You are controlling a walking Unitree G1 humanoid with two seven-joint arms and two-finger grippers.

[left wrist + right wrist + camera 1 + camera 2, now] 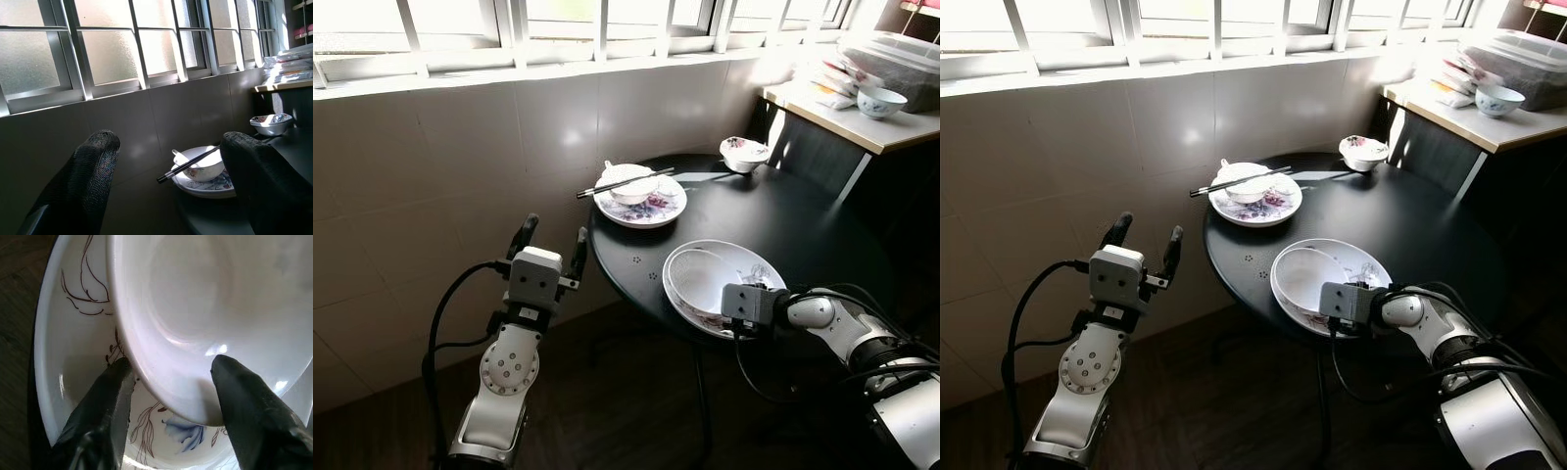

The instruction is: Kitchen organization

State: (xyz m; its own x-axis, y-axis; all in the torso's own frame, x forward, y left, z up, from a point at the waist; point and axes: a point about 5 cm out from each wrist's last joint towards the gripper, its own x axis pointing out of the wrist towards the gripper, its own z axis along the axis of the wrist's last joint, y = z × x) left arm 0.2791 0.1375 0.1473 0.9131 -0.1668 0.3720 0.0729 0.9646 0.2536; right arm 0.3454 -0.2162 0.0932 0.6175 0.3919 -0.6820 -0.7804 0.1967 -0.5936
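On the round black table (783, 220), a large white patterned plate (751, 262) lies at the near edge with a white bowl (698, 279) resting in it. My right gripper (171, 363) is at the plate's near rim, open, its fingers (105, 411) astride the white bowl's edge. Farther back, a flowered plate (656, 210) carries a small bowl (634, 192) with black chopsticks (625, 183) laid across it. My left gripper (555, 230) is raised left of the table, open and empty, pointing towards that plate.
A small patterned bowl (744, 153) sits at the table's far edge. A counter (847, 117) at the right holds a blue-and-white bowl (881, 101), stacked packs and a lidded container (901, 59). A tiled wall (431, 176) and barred window run behind.
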